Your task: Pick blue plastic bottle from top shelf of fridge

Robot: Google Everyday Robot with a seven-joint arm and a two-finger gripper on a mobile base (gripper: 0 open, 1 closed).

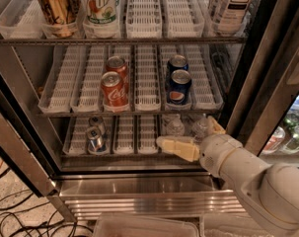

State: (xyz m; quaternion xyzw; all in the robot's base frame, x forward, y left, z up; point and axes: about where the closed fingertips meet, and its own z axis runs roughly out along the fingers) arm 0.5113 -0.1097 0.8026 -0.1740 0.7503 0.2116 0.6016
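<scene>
Gripper (196,137) low by the bottom rack (124,135), jaws apart and empty; raising it to the bottle (233,6) could clip the Pepsi cans (178,83) (or the top shelf (139,41) edge).

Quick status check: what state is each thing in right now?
Fridge: door open.
Tea bottle: upright on top shelf, not grasped.
Gripper: open, empty, low by the bottom rack.
Coke cans: upright, middle rack.
Pepsi cans: upright, middle rack.
Water bottles: upright, bottom rack.
</scene>
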